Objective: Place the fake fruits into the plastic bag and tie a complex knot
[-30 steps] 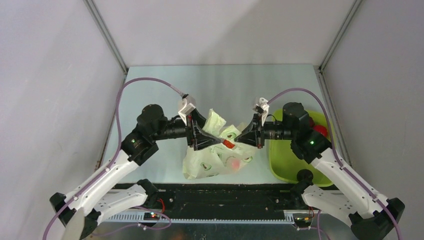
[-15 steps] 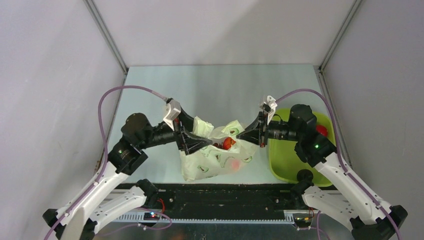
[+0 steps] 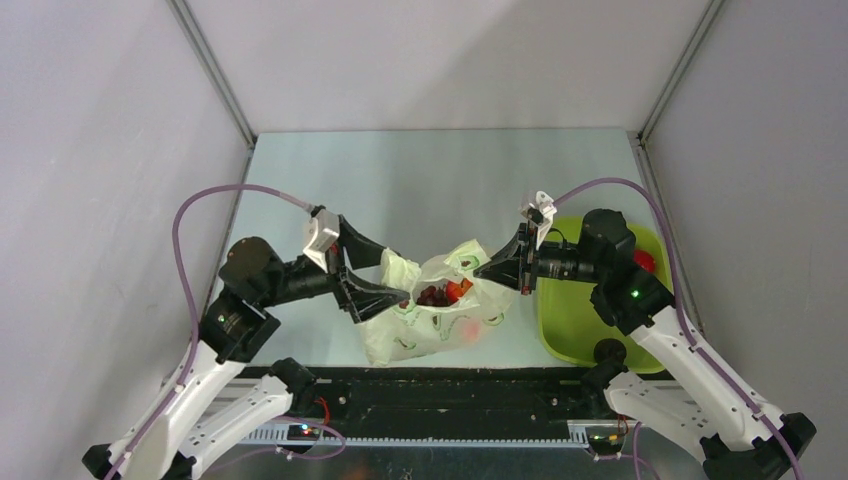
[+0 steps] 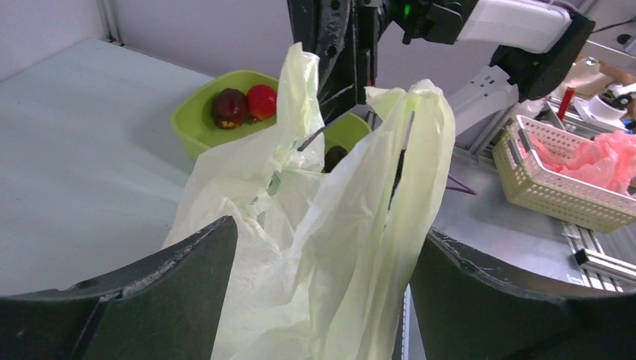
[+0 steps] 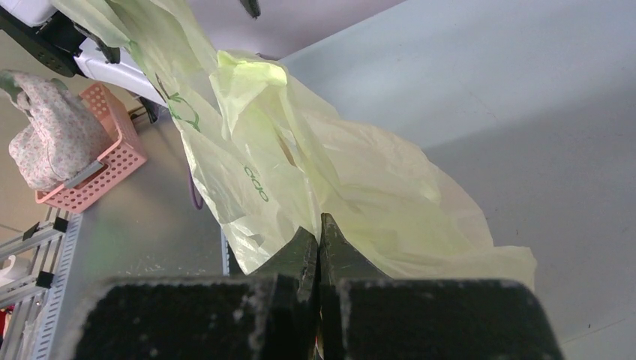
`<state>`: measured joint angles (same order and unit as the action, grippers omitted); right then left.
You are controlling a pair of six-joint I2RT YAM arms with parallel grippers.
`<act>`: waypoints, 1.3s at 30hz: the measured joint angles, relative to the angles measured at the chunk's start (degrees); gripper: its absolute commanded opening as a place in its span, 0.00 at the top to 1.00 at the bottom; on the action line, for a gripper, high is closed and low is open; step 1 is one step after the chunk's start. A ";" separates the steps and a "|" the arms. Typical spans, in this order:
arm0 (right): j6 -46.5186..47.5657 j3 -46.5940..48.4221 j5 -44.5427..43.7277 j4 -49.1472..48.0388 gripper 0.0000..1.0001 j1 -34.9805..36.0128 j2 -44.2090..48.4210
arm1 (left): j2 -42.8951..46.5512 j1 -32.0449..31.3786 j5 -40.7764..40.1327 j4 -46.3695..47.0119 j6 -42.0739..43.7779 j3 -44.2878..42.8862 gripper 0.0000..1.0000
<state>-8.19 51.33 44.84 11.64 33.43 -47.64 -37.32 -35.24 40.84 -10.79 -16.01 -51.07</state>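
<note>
The plastic bag [image 3: 430, 325] stands on the table between the arms, its mouth gaping. Inside show a red fruit [image 3: 458, 289] and a dark grape cluster [image 3: 432, 295]. My left gripper [image 3: 393, 275] is open at the bag's left side; a pale handle flap [image 4: 337, 225] rises loose between its wide-spread fingers [image 4: 187, 277]. My right gripper [image 3: 480, 270] is shut on the bag's right rim, and the film [image 5: 352, 180] fans out from its pinched tips [image 5: 320, 225]. A maroon fruit [image 4: 229, 107] and a red fruit [image 4: 261, 101] lie in the lime-green tray [image 4: 195, 124]. No knot shows.
The lime-green tray [image 3: 560, 335] sits right of the bag, under my right arm, with a red fruit [image 3: 642, 262] at its far side. Off the table stand a cream basket [image 4: 555, 180] with pink cloth and a pink basket [image 5: 90, 176]. White walls enclose the table.
My left gripper has opened, let go of the bag's left rim and pulled back to the left. The bag's mouth has spread wider, showing the grapes. The right gripper has barely moved.
</note>
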 measured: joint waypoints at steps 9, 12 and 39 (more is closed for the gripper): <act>-0.48 0.00 -0.28 -0.07 1.00 -0.02 0.52 | -0.46 0.50 4.37 0.26 -0.42 2.40 0.92; -1.27 -0.02 -1.77 -0.44 1.00 0.85 1.42 | -1.73 0.50 4.79 0.11 -0.37 2.43 1.00; -2.14 1.27 -17.16 -0.96 1.00 15.89 -2.78 | -20.81 -9.62 -14.56 -29.86 16.13 -16.37 1.00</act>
<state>-10.33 52.60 27.68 10.68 49.32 -50.41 -58.13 -44.86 26.28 -40.64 0.12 -67.44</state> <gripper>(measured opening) 0.009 0.007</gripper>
